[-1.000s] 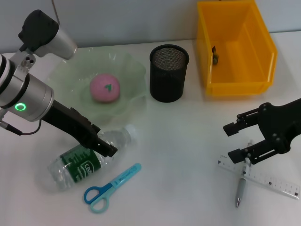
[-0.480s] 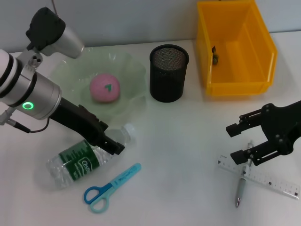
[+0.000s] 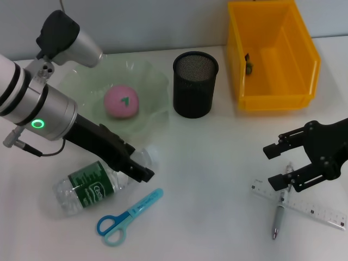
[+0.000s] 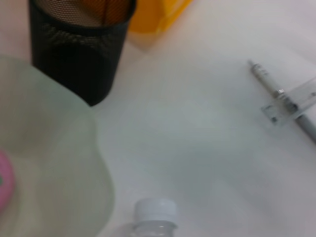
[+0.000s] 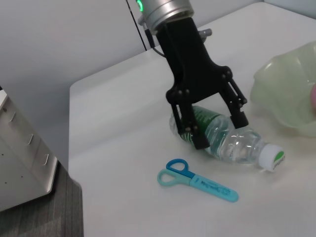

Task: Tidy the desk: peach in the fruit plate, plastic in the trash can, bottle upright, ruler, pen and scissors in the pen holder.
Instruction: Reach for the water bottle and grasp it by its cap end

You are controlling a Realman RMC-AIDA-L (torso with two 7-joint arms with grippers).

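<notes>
Two grippers are over the white desk (image 3: 217,179). The left gripper (image 3: 136,167) straddles the neck end of the lying water bottle (image 3: 92,184), fingers spread wide on either side of it, not clamped; the right wrist view shows one finger on each flank. The bottle lies on its side near the front left corner, white cap (image 4: 156,210) toward the green fruit plate (image 3: 149,87), which holds the pink peach (image 3: 121,101). Blue scissors (image 3: 128,212) lie just in front of the bottle. The right gripper (image 3: 280,165), fingers wide apart, hovers near the right edge above the pen (image 3: 280,213), which lies crossed over the clear ruler (image 3: 304,205). The black mesh pen holder (image 3: 195,84) and yellow bin (image 3: 272,54) stand toward the back.
</notes>
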